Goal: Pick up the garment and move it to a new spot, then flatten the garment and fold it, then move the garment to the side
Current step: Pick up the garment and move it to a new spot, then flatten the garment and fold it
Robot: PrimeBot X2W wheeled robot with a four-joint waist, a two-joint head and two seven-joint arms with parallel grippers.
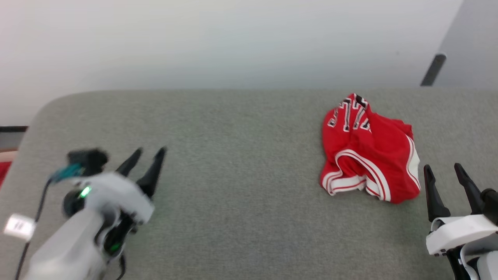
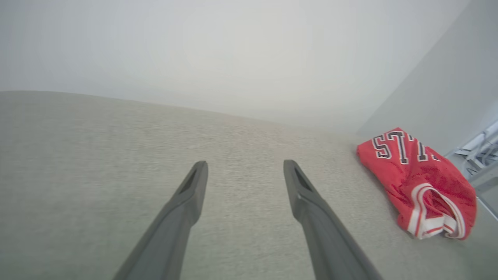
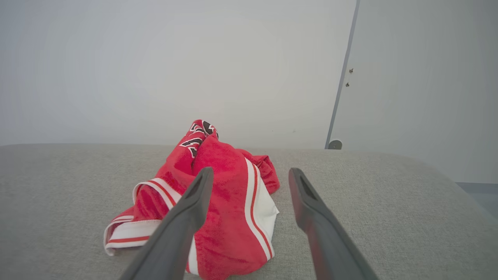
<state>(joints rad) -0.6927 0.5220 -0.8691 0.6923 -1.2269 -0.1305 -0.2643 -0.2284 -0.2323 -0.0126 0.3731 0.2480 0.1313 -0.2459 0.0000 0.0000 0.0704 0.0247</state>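
Garment (image 1: 369, 151) lies crumpled just ahead of the right claw (image 1: 442, 167), which is spread wide and empty. The left claw (image 1: 151, 149), also released, hovers well apart. The cloth looks soft, light and limp, a red mesh with white striped trim, so I'd pinch a raised fold or hem. It sits on a grey, felt-like counter (image 1: 241, 194).

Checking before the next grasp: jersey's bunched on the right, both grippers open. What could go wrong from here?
1. The jersey lies crumpled in layers, so the right gripper, open just beside it, may pinch only trim or one layer and lift a tangle.
2. It sits near the far edge of the grey surface; a nudge could push it over.
3. The left gripper is open far across the surface, so two-handed flattening likely needs a long reach.
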